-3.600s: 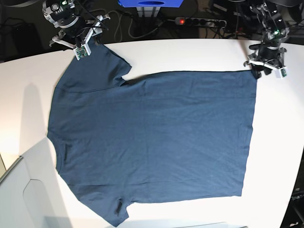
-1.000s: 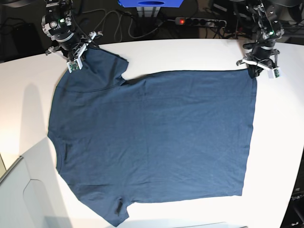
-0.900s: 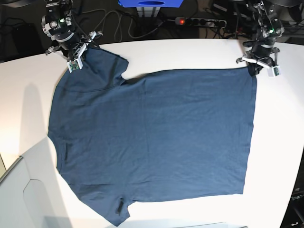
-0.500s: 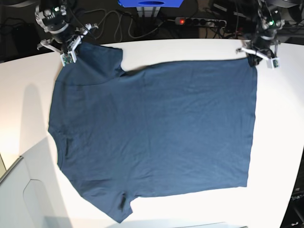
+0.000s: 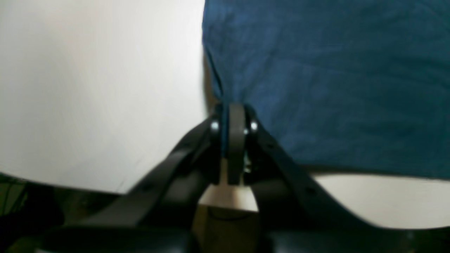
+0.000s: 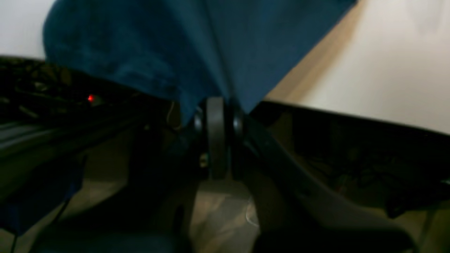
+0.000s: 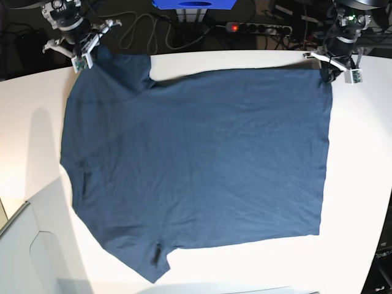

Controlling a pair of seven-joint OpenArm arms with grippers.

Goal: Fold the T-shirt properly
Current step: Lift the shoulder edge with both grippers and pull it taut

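The dark navy T-shirt (image 7: pixel 196 159) lies spread flat on the white table (image 7: pixel 361 184), with its collar side at the base view's left and its hem at the right. My right gripper (image 7: pixel 92 55) is at the far left corner, shut on the far sleeve's edge. In the right wrist view, cloth (image 6: pixel 211 45) rises out of the closed right gripper (image 6: pixel 218 105). My left gripper (image 7: pixel 326 72) is at the far right, shut on the hem's far corner. The left wrist view shows that corner (image 5: pixel 334 88) pinched in the left gripper (image 5: pixel 232 116).
Behind the table's far edge lie a power strip (image 7: pixel 257 27) with a red light, cables (image 7: pixel 131 30) and a blue box (image 7: pixel 193 5). A pale board (image 7: pixel 37 245) overlaps the table's near left corner. Bare table shows to the right of the hem.
Both grippers have moved toward the table's far edge, pulling the shirt's far side with them. The whole garment has slid that way and its far edge is stretched straighter.
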